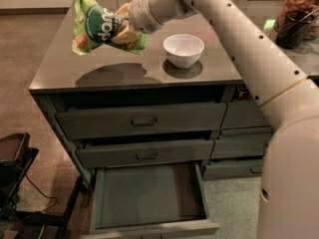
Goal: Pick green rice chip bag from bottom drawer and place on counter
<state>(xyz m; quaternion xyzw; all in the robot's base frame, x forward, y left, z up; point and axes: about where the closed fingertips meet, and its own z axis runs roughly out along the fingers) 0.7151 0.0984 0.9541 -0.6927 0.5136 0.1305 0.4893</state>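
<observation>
My gripper (pixel 123 28) is shut on the green rice chip bag (pixel 94 24) and holds it in the air above the left part of the counter (pixel 75 73). The bag hangs tilted, its dark green round logo facing the camera, and casts a shadow on the slab below. The bottom drawer (pixel 149 195) is pulled out and its tray shows nothing inside. My arm reaches in from the right, across the counter.
A white bowl (pixel 183 49) stands on the counter just right of the bag. Two handled drawers (pixel 142 121) sit shut above the open one. A jar of snacks (pixel 299 11) stands at the far right. Dark equipment and cables (pixel 15 173) lie on the floor left.
</observation>
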